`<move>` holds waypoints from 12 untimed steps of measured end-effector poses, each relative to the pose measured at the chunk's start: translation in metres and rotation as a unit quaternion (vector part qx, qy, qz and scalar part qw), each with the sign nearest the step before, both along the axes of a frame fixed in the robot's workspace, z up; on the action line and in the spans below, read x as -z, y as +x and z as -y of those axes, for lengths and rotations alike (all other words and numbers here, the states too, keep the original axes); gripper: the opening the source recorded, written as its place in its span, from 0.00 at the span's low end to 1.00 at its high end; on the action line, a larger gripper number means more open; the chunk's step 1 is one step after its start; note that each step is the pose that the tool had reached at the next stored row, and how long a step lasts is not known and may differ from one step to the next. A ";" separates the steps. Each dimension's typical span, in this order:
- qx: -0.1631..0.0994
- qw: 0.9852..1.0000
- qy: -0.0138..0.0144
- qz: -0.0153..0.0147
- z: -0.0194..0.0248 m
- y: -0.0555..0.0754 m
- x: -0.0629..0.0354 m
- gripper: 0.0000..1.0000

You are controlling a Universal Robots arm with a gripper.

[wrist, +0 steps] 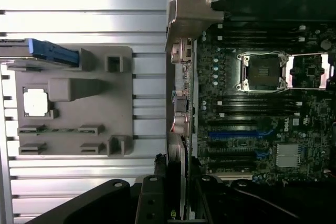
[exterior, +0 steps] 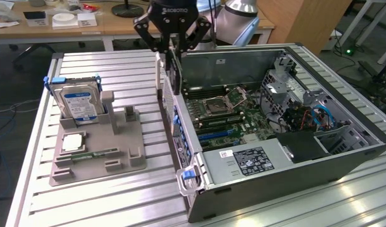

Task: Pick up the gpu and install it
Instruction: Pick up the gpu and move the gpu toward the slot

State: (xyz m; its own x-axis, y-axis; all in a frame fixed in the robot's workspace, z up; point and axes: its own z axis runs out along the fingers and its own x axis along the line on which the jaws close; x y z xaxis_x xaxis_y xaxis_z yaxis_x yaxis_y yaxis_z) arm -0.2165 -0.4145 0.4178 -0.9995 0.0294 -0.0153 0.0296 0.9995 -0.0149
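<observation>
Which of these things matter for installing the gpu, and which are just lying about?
For the job:
gpu, held edge-on in the gripper above the computer case
motherboard inside the case

Lying about:
hard drive, standing in the grey holder
processor chip on that holder
memory stick on that holder

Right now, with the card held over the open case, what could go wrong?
1. The gpu hangs edge-down in the gripper, seemingly above the case's rear wall rather than the blue slots. Lowering it from here may strike that wall.
2. The open CPU socket lies near the slots, so a slipped or tilted card could hit it.
</observation>
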 end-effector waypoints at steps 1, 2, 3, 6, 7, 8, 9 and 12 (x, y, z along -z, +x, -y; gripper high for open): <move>0.000 1.000 0.000 0.000 0.0000 0.005 0.0001 0.27; 0.000 1.000 0.000 0.000 0.0000 0.009 0.0003 0.27; 0.000 1.000 0.000 0.000 0.0000 0.013 0.0004 0.27; 0.000 1.000 0.000 0.000 0.0001 0.027 0.0008 0.27; 0.000 1.000 0.000 0.000 0.0000 0.032 0.0009 0.27; 0.000 1.000 0.000 0.000 0.0000 0.036 0.0010 0.27; 0.000 1.000 0.000 0.000 0.0000 0.041 0.0011 0.27; 0.000 1.000 0.000 0.000 0.0000 0.055 0.0015 0.27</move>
State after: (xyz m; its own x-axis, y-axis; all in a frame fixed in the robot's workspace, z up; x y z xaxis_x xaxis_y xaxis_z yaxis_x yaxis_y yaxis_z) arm -0.1617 -0.4145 0.4164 -0.9995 0.0294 -0.0153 0.0296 0.9995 -0.0149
